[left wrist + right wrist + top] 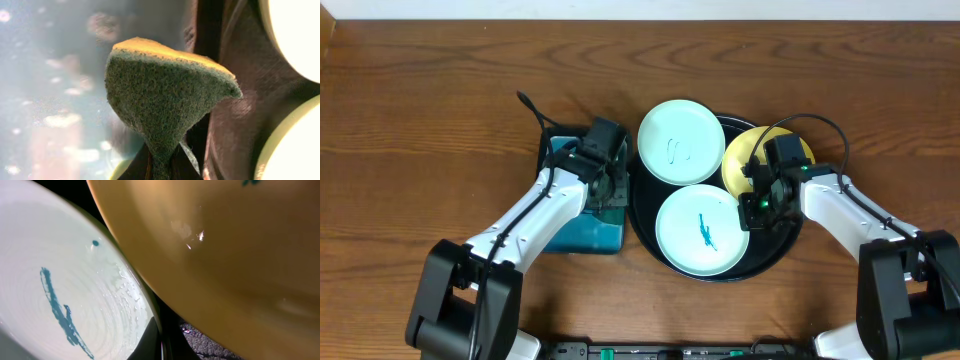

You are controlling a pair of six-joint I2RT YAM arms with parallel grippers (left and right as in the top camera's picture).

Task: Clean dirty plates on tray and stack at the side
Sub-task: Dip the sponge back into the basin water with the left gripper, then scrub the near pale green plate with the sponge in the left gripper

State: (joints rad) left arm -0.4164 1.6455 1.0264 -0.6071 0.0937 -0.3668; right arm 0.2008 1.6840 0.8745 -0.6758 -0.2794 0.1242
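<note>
Overhead, showed a brown wooden surface (420,90) filling the view. Carried on it, right of centre, the tray (775,255), round and black with a raised rim. Kept a smaller rectangular teal tray (582,238) just beside its left edge. Held three dishes within the black rim: a far mint plate (680,140) overhanging the upper left, a near mint plate (702,230) lying flat at the front, and a yellow plate (740,155) at the right, tilted and overlapping the near one's edge. Clenched the right fingers (756,207) on the near mint plate's rim. Pinched a sponge (160,95), yellow above and green below, in the clenched left fingers (616,190) over the teal tray. Bore a teal scribble (60,312) on the near mint plate and a fainter mark on the far one.
</note>
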